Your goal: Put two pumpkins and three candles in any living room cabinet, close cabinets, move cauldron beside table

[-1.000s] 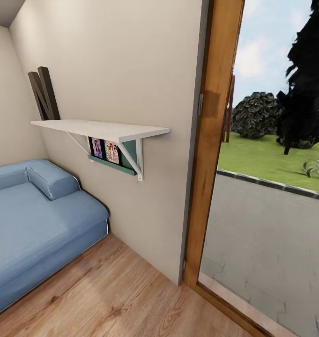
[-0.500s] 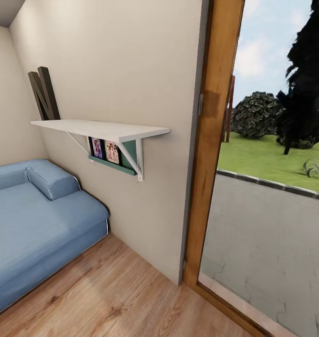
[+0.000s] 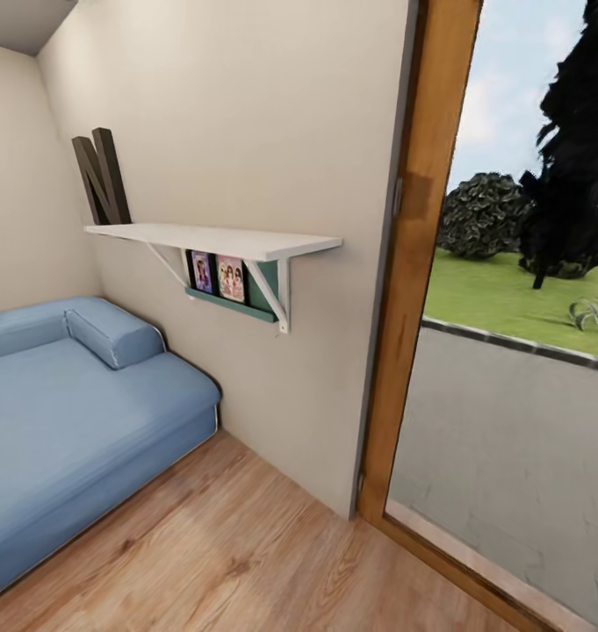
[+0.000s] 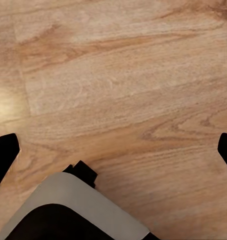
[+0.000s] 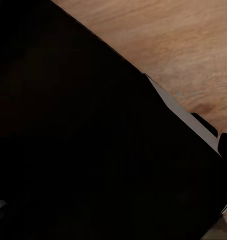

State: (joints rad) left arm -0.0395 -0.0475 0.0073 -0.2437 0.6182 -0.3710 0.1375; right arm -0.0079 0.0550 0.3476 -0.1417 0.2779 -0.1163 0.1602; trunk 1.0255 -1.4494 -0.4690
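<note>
Left jaws spread wide, empty, over wood floor (image 4: 123,80); right jaws' state unclear.

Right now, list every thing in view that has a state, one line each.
Blue sofa: unoccupied, bolster cushion lying along its back corner.
White wall shelf: fixed to the wall, dark letter N leaning upright on it.
Teal ledge: under the shelf, holding two picture cards upright.
Left pincer: open, above bare wooden floor.
</note>
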